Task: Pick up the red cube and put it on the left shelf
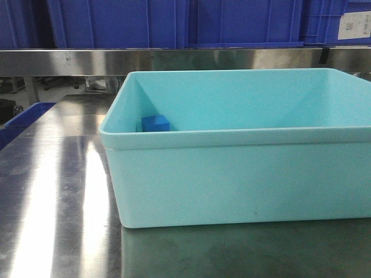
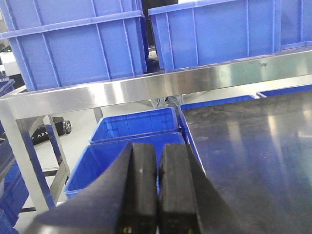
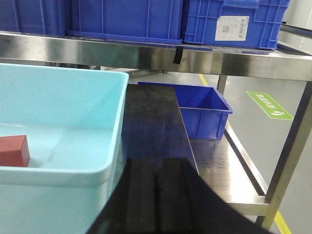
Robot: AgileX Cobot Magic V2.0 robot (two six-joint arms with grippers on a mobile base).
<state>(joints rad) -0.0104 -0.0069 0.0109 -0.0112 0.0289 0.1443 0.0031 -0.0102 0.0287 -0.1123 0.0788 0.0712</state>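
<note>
From the front, a turquoise tub [image 1: 232,136] sits on a steel table [image 1: 58,191]. A blue cube [image 1: 155,123] lies inside the tub, at its left wall near the back. Behind and above the tub runs a steel shelf [image 1: 174,61] carrying blue crates [image 1: 116,23].

In the left wrist view, the left gripper [image 2: 157,195] has its jaws pressed together with nothing between them.

In the right wrist view, the right gripper [image 3: 156,200] hangs just outside the tub's right wall, its jaws pressed together and empty. The red cube [image 3: 13,151] rests on the tub's floor, well apart from that wall. Beyond the tub stands a blue bin [image 3: 202,109].
</note>
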